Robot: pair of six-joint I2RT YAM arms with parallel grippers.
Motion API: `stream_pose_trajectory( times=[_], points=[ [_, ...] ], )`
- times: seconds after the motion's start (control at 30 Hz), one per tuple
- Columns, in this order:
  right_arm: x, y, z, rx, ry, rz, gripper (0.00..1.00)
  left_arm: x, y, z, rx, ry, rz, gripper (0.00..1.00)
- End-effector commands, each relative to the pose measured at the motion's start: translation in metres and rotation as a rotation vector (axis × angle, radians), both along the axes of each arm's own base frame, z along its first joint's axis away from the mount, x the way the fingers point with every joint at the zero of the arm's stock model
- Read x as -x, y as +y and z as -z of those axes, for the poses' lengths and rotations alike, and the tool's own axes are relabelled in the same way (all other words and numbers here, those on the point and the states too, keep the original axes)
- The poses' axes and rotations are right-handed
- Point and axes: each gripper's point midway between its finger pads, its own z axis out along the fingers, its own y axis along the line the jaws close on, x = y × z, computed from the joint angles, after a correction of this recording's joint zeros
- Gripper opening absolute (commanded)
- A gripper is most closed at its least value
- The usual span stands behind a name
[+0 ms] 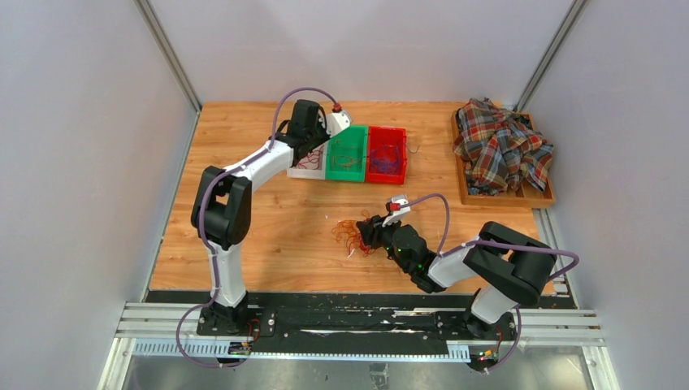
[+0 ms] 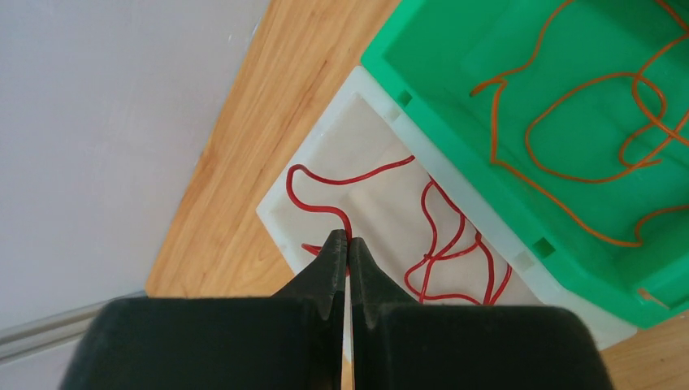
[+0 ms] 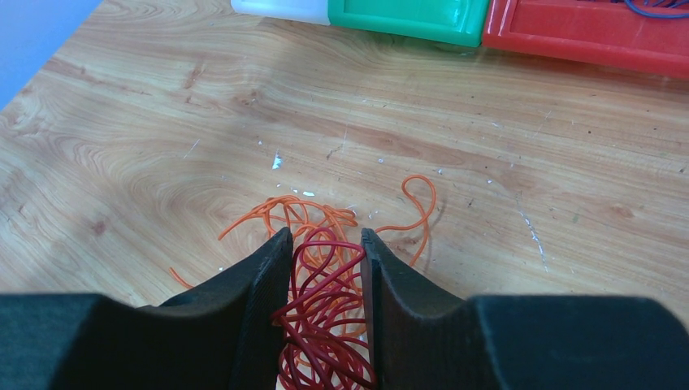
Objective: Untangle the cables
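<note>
Left gripper (image 2: 348,244): fingers pressed together, tips at a red cable (image 2: 341,180) in the white bin (image 2: 280,213), lower centre
Right gripper (image 3: 325,244): pinching the cables (image 3: 323,313), a red-orange tangle on the table (image 3: 162,122), bottom centre
Green bin (image 2: 422,49): orange cable (image 2: 493,122) inside, upper right

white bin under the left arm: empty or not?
Not empty. A red cable loops across the floor of the white bin in the left wrist view.

Left arm stretches far forward, left gripper (image 2: 348,242) tilted well off straight down, jaws pressed together. Right arm folds low, reaching leftward, right gripper (image 3: 325,240) clamped around the cables (image 3: 321,313).
</note>
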Motion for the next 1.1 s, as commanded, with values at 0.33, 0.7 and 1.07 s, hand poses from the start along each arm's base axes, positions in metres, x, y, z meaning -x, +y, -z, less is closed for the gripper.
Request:
stream_pose_trajectory(
  times=[0.33, 0.7, 1.07],
  points=[
    [0.003, -0.002, -0.005, -0.004, -0.022, 0.022, 0.36, -0.011, -0.028, 0.017, 0.134, 0.110, -0.008, 0.01],
    [0.003, -0.001, -0.004, -0.005, -0.023, 0.021, 0.36, -0.014, -0.005, 0.041, 0.137, 0.204, -0.059, 0.01],
    [0.003, -0.001, -0.004, -0.002, -0.025, 0.018, 0.37, -0.018, -0.002, 0.071, 0.073, 0.186, -0.030, 0.01]
  ],
)
